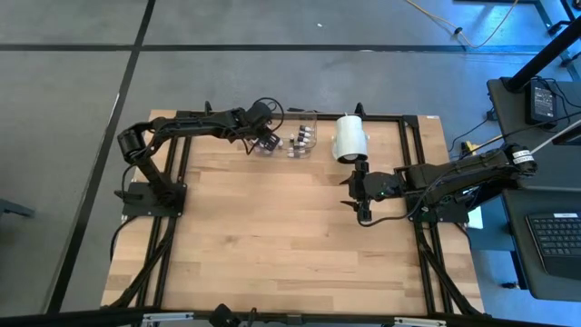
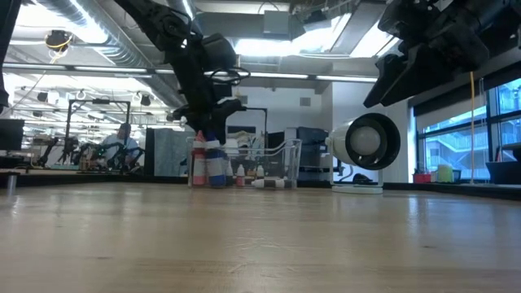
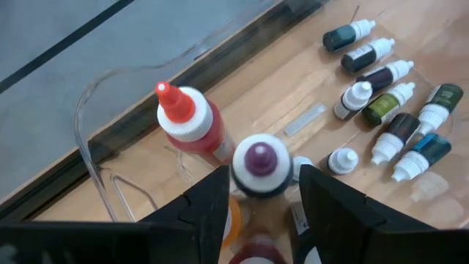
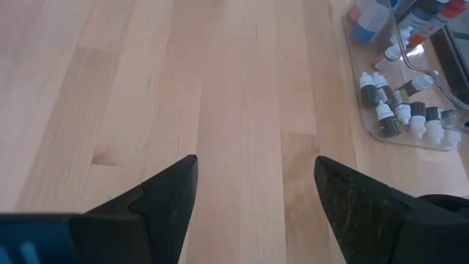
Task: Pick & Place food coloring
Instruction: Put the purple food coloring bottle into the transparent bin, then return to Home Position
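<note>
Food coloring bottles fill a clear plastic tray point(image 1: 309, 118) at the table's far edge. Several tall bottles stand at its left end point(image 2: 207, 167), among them a red-tipped one point(image 3: 183, 117). Several small vials point(image 3: 388, 95) lie on the tray floor, and they also show in the right wrist view point(image 4: 399, 110). My left gripper point(image 3: 260, 183) is over the tall bottles, part open around a white-capped bottle with a dark purple tip point(image 3: 258, 158). My right gripper point(image 1: 363, 195) is open and empty above bare table, near a white cylinder point(image 1: 349, 138). My left gripper straddles the purple-tipped bottle at its white cap point(image 3: 245, 183), one finger on either side. The fingers come from above, pointing down. The bottle is upright. The cap and fingers hide its body and base, so I cannot tell whether it stands on the tray.
The white cylinder lies on its side just right of the tray point(image 2: 365, 146). An orange bottle point(image 3: 233, 220) and the red-tipped one stand close against the purple-tipped bottle. The dark frame rail point(image 1: 390, 116) runs behind the tray. Bare wood point(image 1: 272, 236) spreads toward the near edge.
</note>
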Robot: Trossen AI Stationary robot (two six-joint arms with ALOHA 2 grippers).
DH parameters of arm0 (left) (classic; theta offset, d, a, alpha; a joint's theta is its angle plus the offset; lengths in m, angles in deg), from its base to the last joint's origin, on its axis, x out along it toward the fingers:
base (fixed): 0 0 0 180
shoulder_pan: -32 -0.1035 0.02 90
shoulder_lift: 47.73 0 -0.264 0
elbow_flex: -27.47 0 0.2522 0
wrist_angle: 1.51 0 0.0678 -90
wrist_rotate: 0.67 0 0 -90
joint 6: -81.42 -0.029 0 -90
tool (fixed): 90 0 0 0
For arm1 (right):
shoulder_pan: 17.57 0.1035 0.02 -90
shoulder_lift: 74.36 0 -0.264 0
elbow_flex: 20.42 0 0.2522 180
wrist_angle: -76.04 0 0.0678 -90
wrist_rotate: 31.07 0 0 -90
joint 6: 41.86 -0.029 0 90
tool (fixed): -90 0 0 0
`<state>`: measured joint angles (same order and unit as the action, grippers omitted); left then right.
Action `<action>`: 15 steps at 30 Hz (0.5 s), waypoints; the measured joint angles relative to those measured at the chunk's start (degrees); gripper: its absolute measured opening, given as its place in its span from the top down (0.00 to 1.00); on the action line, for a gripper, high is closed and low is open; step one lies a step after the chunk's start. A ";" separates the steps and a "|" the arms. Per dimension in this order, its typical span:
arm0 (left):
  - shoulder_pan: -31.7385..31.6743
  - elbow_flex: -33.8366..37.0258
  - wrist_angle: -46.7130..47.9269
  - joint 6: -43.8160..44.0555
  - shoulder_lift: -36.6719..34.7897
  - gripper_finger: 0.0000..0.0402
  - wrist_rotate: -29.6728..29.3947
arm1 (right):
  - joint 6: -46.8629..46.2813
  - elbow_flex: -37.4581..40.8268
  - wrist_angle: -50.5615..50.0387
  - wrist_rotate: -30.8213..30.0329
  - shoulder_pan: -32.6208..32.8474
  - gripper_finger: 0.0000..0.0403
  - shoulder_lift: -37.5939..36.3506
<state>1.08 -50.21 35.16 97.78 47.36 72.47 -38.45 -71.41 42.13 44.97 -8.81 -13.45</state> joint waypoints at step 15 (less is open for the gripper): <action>0.11 -0.09 -4.71 -4.68 -6.85 0.60 0.48 | 0.08 0.00 -0.04 0.00 0.00 0.32 0.00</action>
<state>1.19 -50.30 30.45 93.09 40.51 72.95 -38.37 -71.41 42.10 44.97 -8.81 -13.45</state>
